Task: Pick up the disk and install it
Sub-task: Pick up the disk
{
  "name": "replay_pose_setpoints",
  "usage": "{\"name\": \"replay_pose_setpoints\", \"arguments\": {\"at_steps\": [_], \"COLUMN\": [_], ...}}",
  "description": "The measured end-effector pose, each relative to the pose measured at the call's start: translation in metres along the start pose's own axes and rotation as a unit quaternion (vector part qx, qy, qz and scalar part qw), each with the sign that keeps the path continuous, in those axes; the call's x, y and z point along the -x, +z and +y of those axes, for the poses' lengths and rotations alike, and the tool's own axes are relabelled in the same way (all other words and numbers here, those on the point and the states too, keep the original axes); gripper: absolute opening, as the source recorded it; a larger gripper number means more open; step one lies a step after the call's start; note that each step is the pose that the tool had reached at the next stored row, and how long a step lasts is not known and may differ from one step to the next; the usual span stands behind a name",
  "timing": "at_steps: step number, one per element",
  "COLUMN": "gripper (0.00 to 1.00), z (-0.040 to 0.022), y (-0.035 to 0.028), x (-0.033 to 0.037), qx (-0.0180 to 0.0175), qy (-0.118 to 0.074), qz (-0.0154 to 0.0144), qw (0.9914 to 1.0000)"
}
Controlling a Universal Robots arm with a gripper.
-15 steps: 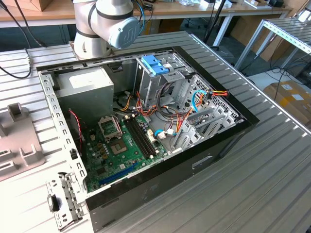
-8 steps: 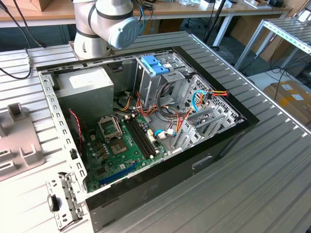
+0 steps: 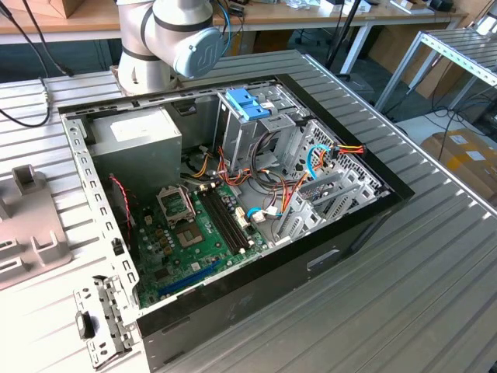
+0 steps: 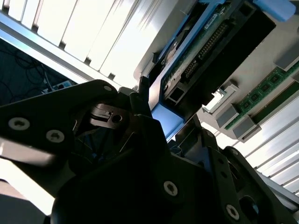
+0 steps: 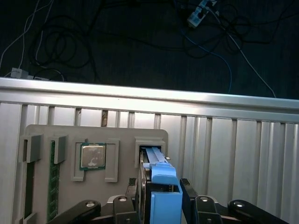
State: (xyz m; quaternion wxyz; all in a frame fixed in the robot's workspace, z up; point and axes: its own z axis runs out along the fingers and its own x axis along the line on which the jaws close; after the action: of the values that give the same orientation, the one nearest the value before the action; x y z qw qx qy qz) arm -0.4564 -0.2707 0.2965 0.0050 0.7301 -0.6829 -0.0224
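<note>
The disk (image 5: 162, 184), a dark flat drive with bright blue rails and a blue tab end, stands on edge in a slot of a grey parts tray (image 5: 119, 135). My gripper (image 5: 161, 193) straddles it, one black finger beside each flat side, but it is not yet shut on the disk. In the second wrist view the disk (image 4: 205, 42) shows its circuit board and connector, with a blue rail beside one of the fingers (image 4: 141, 95). The robot arm's base (image 3: 167, 39) stands behind the open computer case (image 3: 233, 194) in the exterior view.
The tray also holds a processor chip (image 5: 93, 156) and a memory stick (image 5: 53, 182). It lies on a ribbed aluminium table (image 5: 233, 154). Inside the case are a motherboard (image 3: 194, 233), a grey power supply (image 3: 136, 148), loose cables and a drive cage with a pale blue latch (image 3: 248, 105).
</note>
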Motion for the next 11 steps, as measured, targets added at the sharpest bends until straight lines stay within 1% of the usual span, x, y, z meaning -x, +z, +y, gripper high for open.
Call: {"name": "replay_pose_setpoints", "arguments": {"at_steps": [3, 4, 8, 9, 10, 11], "gripper": [0.47, 0.37, 0.37, 0.37, 0.37, 0.37], "z": [0.0000, 0.0000, 0.0000, 0.0001, 0.0003, 0.0003], "y": [0.0001, 0.0001, 0.0004, -0.0030, -0.0085, -0.0087], "x": [0.0000, 0.0000, 0.0000, 0.0001, 0.0004, 0.0009], "qx": [0.0001, 0.0000, 0.0000, 0.0000, -0.0002, -0.0001], "qy": [0.000, 0.000, 0.000, 0.000, 0.000, 0.000], "qz": [0.0000, 0.0000, 0.0000, -0.0007, -0.0018, -0.0019], "qw": [1.00000, 1.00000, 1.00000, 1.00000, 1.00000, 1.00000]}}
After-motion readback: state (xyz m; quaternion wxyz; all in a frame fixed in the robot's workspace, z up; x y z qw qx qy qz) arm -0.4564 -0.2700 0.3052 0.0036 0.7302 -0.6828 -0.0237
